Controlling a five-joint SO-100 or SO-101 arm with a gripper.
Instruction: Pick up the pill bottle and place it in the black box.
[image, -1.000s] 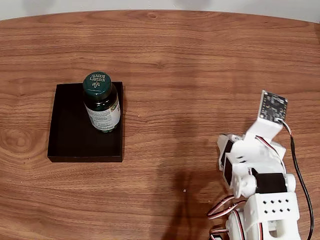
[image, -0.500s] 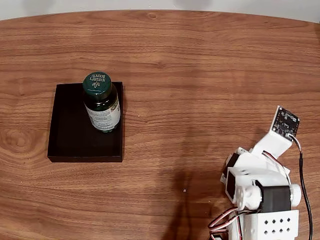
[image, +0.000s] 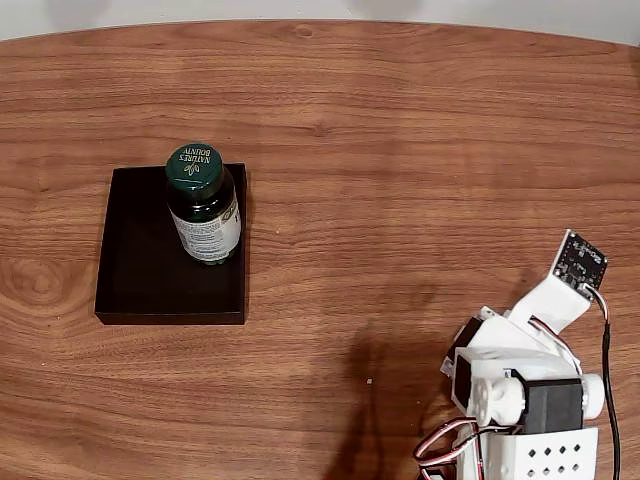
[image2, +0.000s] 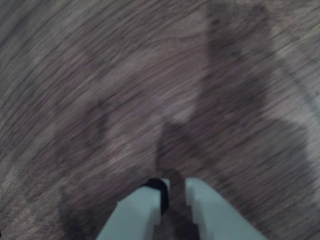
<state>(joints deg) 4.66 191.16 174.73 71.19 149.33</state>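
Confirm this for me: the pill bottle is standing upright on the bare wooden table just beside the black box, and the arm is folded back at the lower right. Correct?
Not quite. In the fixed view the pill bottle stands upright inside the black box, near its upper right corner, not on the bare wooden table beside it. The rest holds: the arm is folded back at the lower right.

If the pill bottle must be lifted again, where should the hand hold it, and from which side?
Probably around the body just under the green cap, coming from the right in the fixed view. The pill bottle stands upright in the black box, near its right wall; the low walls leave its sides free. The hand is empty, with fingers nearly closed.
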